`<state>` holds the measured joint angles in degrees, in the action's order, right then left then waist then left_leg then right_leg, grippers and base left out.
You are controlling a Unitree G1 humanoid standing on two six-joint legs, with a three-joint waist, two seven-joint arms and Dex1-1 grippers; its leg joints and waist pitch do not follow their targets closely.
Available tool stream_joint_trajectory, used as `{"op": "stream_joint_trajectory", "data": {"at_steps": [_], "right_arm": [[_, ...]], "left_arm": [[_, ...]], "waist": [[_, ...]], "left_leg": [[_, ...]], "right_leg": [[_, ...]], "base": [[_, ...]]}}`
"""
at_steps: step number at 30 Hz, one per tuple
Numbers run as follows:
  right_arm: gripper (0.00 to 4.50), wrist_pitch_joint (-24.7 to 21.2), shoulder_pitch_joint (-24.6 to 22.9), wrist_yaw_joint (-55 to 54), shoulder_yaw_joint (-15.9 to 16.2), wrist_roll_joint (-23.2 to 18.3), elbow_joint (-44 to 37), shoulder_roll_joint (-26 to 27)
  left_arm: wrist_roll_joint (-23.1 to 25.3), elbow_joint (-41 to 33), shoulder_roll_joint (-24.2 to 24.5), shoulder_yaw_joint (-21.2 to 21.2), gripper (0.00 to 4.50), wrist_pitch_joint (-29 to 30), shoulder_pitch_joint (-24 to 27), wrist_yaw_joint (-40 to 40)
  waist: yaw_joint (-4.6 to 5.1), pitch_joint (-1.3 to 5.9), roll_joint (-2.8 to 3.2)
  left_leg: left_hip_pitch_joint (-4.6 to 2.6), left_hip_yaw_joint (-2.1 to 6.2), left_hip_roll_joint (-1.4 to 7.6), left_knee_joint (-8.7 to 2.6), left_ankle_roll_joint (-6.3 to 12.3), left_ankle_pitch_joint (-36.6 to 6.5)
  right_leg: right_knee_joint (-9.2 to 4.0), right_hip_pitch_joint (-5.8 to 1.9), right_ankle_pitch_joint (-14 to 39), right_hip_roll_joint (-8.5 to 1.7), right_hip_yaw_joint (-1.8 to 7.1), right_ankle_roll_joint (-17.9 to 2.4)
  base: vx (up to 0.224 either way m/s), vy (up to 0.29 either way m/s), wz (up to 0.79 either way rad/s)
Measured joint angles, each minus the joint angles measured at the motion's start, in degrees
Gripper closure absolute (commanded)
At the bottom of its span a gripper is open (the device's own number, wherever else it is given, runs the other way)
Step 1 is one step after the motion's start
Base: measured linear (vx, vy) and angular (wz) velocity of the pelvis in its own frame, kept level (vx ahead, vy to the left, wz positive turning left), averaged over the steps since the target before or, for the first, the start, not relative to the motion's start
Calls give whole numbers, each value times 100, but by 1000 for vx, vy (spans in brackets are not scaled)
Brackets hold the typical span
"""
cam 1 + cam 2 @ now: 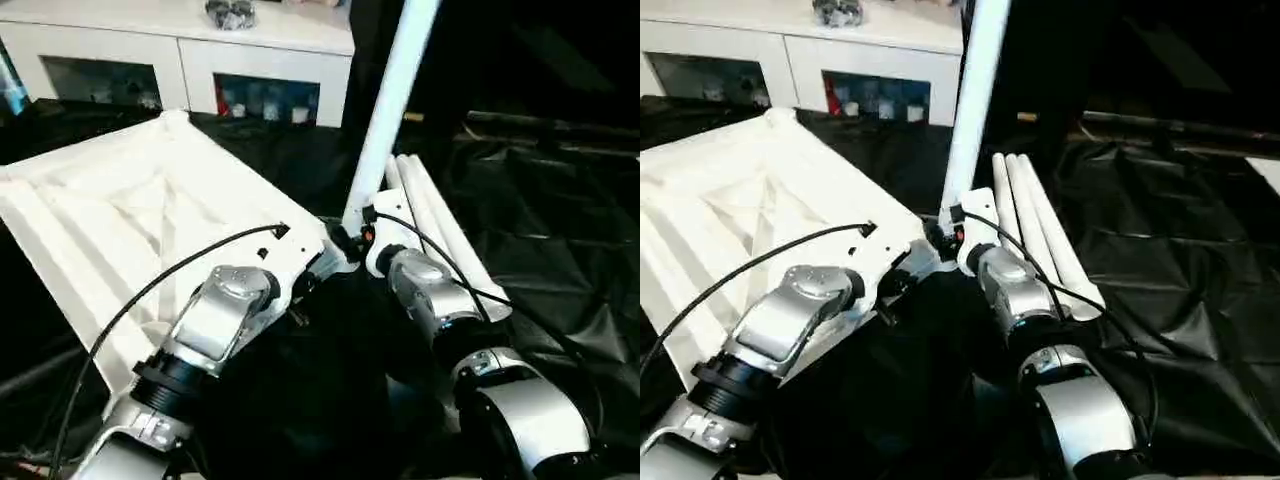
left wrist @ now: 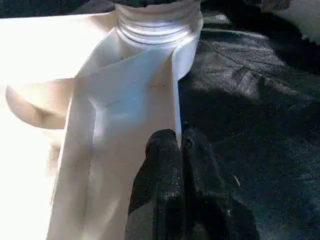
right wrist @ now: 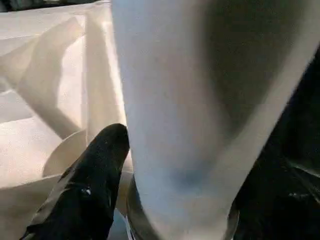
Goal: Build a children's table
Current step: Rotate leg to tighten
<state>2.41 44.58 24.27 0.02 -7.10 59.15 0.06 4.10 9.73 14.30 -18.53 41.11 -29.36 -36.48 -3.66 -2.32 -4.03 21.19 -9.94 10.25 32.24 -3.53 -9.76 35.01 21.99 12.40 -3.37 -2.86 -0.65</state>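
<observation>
The white table top lies upside down on black cloth, its ribbed underside facing up. One white leg stands upright in the near right corner socket. My left gripper is shut on the thin rim wall of the top, just short of that socket. My right gripper sits at the base of the upright leg, right above the socket. Three more legs lie side by side on the cloth, to the right of the corner.
A white cabinet with glass doors stands behind the table top. Wrinkled black cloth covers the floor to the right and in front. Black cables run along both silver forearms.
</observation>
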Motion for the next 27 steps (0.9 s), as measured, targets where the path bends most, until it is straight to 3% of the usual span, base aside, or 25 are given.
{"op": "stream_joint_trajectory", "data": {"at_steps": [4,8,13,18,27], "right_arm": [[60,-145,-311,597,81,-2,-234,-193],[50,-330,-490,1197,255,-2,-684,-437],[50,-859,-981,2497,667,-68,-1682,-1057],[50,-1127,-1342,3249,863,-169,-2329,-1407],[132,-1565,-1603,3747,954,-353,-2948,-1541]], "left_arm": [[-98,-64,295,-63,450,-404,44,-489],[-173,-97,525,-64,450,-665,73,-830],[-376,-126,848,-73,450,-1028,206,-1520],[-535,-144,1130,-122,450,-1316,306,-2097],[-688,-228,1527,-103,450,-1662,489,-2733]], "waist": [[-113,-26,27],[-150,-26,27],[-209,-30,32],[-213,-32,34],[-223,-33,37]], "left_leg": [[42,-11,6,15,4,3],[103,-13,7,27,40,23],[110,-13,10,35,48,23],[100,-17,15,43,28,19],[87,-20,18,54,24,25]], "right_leg": [[-3,28,4,0,-1,1],[4,78,4,0,0,1],[6,75,4,0,3,1],[23,70,2,0,6,2],[42,61,1,0,5,2]], "base": [[0,0,0],[0,0,0],[0,0,0],[0,0,0],[0,0,0]]}}
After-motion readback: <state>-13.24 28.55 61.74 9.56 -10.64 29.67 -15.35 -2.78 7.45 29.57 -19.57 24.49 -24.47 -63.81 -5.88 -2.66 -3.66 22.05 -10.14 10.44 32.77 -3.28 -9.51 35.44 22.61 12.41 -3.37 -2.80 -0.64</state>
